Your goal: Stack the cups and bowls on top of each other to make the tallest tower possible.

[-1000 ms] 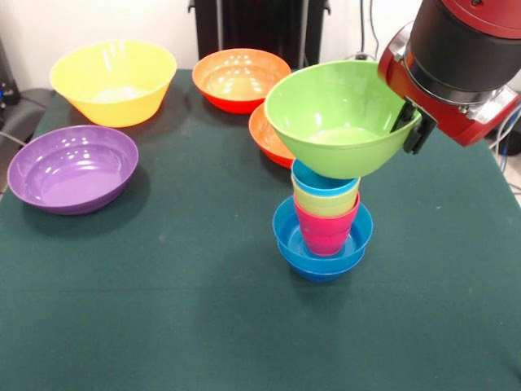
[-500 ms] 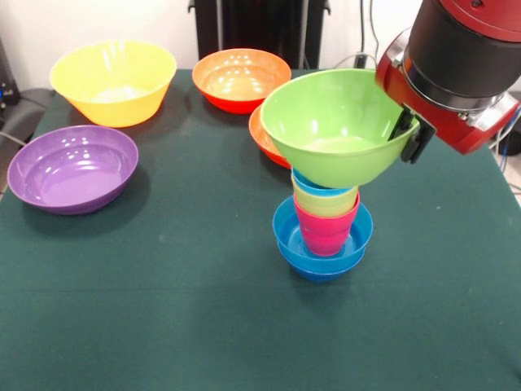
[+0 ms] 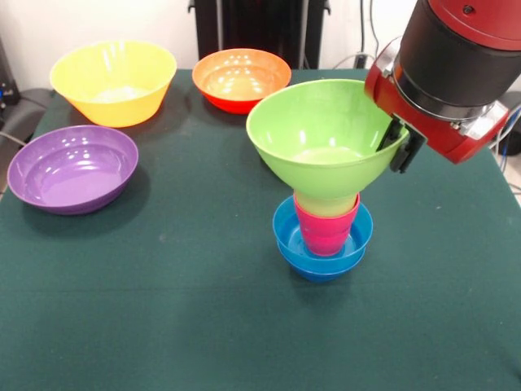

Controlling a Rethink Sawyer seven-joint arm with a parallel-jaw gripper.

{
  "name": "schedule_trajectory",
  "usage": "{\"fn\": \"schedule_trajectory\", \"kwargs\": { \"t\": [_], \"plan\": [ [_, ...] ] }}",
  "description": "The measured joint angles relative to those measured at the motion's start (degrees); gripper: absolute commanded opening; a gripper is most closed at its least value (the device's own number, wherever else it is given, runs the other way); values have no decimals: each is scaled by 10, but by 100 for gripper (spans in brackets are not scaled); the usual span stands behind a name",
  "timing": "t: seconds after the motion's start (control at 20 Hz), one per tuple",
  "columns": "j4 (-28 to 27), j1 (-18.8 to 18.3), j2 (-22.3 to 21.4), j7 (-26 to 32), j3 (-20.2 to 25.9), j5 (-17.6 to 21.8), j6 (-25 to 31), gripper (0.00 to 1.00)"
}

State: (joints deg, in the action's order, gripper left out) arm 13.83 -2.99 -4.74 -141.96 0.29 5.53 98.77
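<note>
Dark green cloth covers the table (image 3: pixel 163 326), with a pale wall and a black stand behind its far edge. At the table's right side the red and black arm (image 3: pixel 456 57) comes down, and its tool (image 3: pixel 399 142) is clamped on the right rim of the lime green bowl (image 3: pixel 321 138), one dark finger showing outside the rim. That bowl sits tilted, its base resting on or just above the tower (image 3: pixel 324 232); which of the two cannot be told. Glossy and deep, it hides the top of the stack. Below its base show a yellow cup (image 3: pixel 326 205), a red-pink cup (image 3: pixel 326 232) around it, and the small blue bowls (image 3: pixel 321 257) nested at the bottom, near the table's middle. Toward the far edge stand an orange bowl (image 3: pixel 240 77) and a large yellow bowl (image 3: pixel 114 81); a purple bowl (image 3: pixel 73 167) lies by the left edge.
</note>
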Motion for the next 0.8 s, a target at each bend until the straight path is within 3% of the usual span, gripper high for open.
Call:
{"fn": "schedule_trajectory", "kwargs": {
  "t": [0.8],
  "plan": [
    [-17, 0, 14, 34, -29, 0, 11, 0]
  ]
}}
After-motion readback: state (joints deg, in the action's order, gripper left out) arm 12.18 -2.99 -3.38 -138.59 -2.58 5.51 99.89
